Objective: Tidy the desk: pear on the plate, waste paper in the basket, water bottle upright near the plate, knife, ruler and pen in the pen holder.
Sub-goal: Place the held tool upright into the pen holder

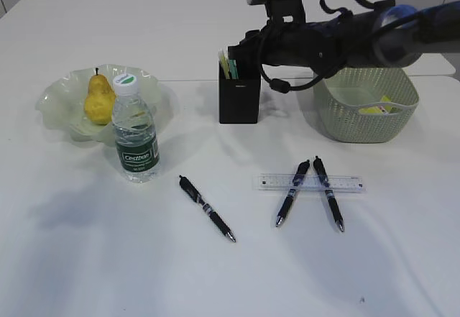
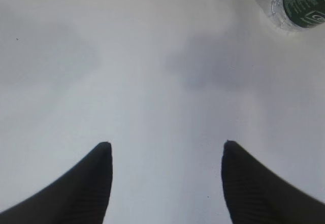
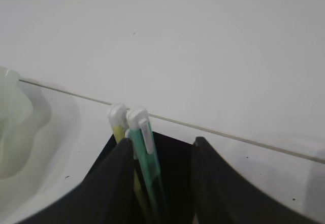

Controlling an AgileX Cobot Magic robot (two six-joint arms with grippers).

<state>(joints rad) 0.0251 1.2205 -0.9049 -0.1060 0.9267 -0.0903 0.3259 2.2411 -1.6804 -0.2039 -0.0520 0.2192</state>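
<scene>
Much of the tidying looks done: the pear (image 1: 98, 100) lies in the plate (image 1: 54, 101), the water bottle (image 1: 135, 131) stands upright just in front of the plate, and a yellow scrap that is probably the waste paper (image 1: 376, 108) rests inside the basket (image 1: 366, 108). The pen holder (image 1: 239, 94) already carries slim sticks, one yellow and one green. What is left, by my judgement, is on the open worktop (image 1: 86, 259): the clear ruler (image 1: 309, 182) with two pens lying across it, one pen (image 1: 293, 193) to the left and another pen (image 1: 328, 193) to the right, plus a lone pen (image 1: 207, 208) well apart to the left. The exterior view shows this layout but hides the right claw behind its own arm above the holder; the right wrist view shows the right claw (image 3: 162, 158) with its jaws apart on either side of the green stick (image 3: 147, 158) and over the holder's mouth, though whether they grip it I cannot tell. Only the left wrist view shows the left claw (image 2: 165, 155), spread wide and empty over bare worktop, the bottle's base near the frame corner.
</scene>
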